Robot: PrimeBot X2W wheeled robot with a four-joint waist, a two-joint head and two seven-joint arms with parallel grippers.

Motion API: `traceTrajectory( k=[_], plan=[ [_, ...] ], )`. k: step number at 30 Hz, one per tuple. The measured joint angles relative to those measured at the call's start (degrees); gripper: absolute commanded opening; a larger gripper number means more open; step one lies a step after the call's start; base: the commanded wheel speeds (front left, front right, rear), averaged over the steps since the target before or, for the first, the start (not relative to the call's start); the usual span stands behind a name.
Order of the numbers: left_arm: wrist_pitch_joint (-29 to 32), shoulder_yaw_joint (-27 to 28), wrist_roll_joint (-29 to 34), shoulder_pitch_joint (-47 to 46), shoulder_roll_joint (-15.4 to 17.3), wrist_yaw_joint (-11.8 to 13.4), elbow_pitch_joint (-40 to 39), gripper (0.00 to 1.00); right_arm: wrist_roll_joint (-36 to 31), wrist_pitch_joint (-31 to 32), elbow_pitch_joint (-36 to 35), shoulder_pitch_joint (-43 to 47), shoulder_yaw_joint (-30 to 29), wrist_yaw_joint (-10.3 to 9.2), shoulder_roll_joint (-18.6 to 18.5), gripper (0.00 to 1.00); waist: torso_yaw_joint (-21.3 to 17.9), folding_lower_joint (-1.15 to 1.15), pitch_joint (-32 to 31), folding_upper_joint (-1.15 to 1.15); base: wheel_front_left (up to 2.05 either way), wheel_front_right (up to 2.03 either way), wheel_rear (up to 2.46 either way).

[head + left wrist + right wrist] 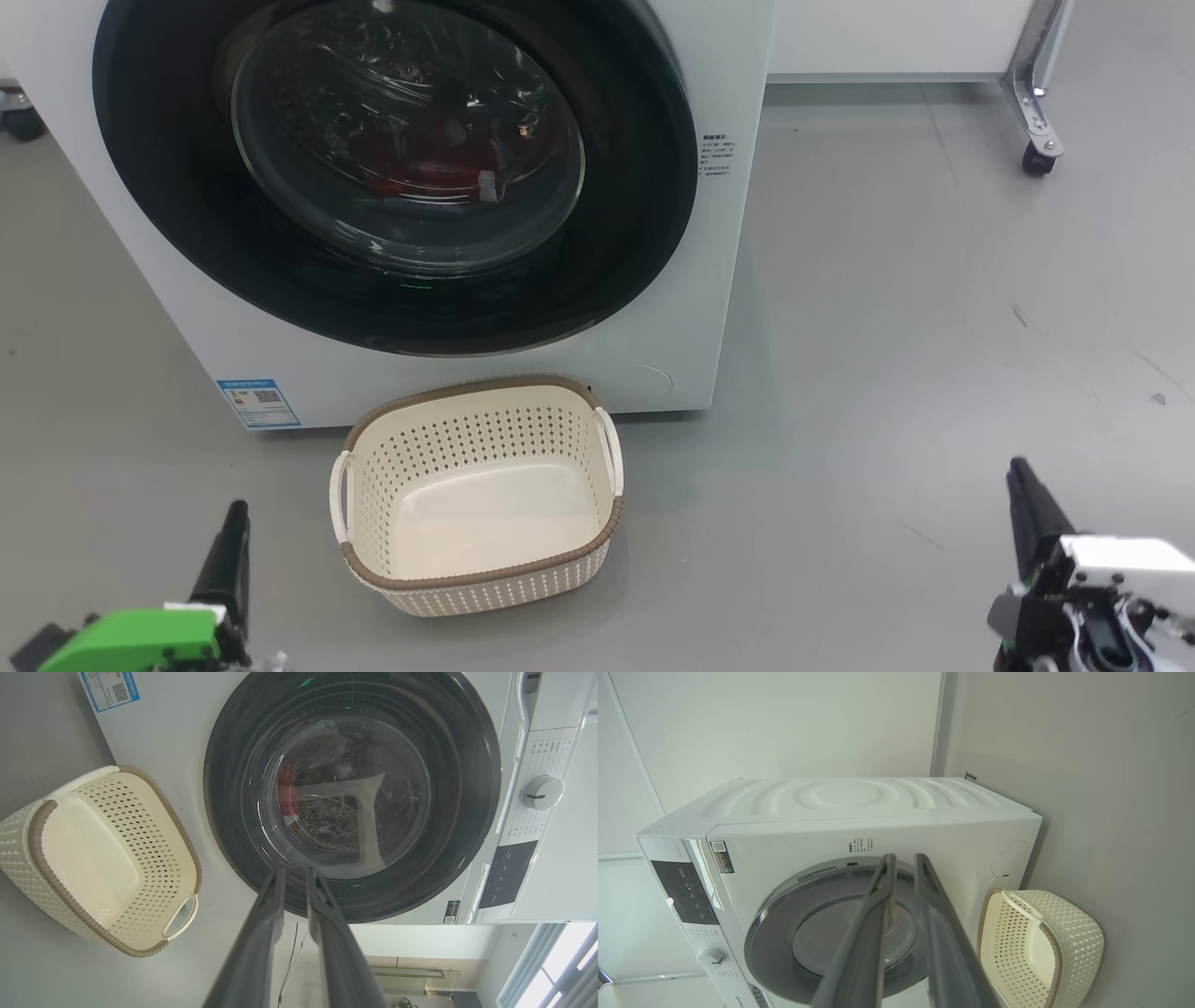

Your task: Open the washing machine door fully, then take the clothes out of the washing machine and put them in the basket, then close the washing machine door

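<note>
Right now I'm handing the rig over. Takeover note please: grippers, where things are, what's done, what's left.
Left gripper: fingers slightly apart, empty, pointing at the door.
Right gripper: the same, empty.
Washing machine door: closed.
Clothes: red, inside the drum, seen through the glass.
Basket: empty, on the floor in front of the washing machine.
Done: nothing.
Left: open the door fully, move the clothes to the basket, close the door.

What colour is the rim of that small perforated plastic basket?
Brown, woven-look, around the cream basket; clearest in the head view.
</note>
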Motion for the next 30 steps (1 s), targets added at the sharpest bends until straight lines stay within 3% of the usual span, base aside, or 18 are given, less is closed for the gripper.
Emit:
traceTrajectory(
  k=[22,30],
  plan=[
    [-1.9,-1.3,0.9,1.5,-0.8,0.0,-1.5,1.00,-3.9,-2.5,0.1,1.9,1.1,0.00,0.5,1.00,0.0,0.00,0.1,0.00,0.00,0.00,0.00],
    [-3.9,-2.4,5.6,1.4,0.1,0.0,-2.9,1.00,-8.4,-4.1,-0.3,1.8,2.4,0.01,-0.8,1.00,0.1,0.00,0.1,0.00,0.00,0.00,0.00]
  ],
)
